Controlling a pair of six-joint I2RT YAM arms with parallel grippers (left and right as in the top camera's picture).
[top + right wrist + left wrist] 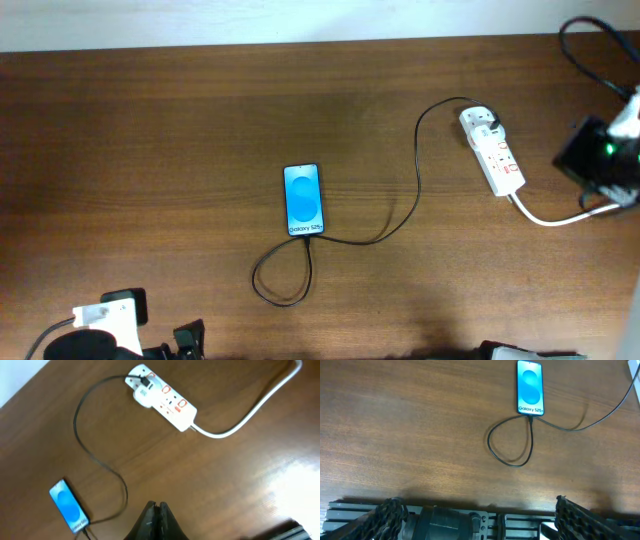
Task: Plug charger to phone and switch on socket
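Observation:
The phone [303, 200] lies face up mid-table with its blue screen lit; it also shows in the left wrist view [530, 387] and the right wrist view [68, 505]. The charger's black cable [415, 190] meets the phone's bottom edge, loops toward the front [510, 457], and runs to its white plug head [141, 390], seated in the far end of the socket [497, 155], which shows red switch marks [172, 404]. My left gripper [477, 501] is open and empty at the front table edge. My right gripper [156, 507] is shut and empty, above the table on the right.
The socket's thick white cord [560, 215] curves off toward the right edge, also in the right wrist view [250, 410]. My right gripper's black body with a green light [600, 155] is at the far right. A white wall runs along the back.

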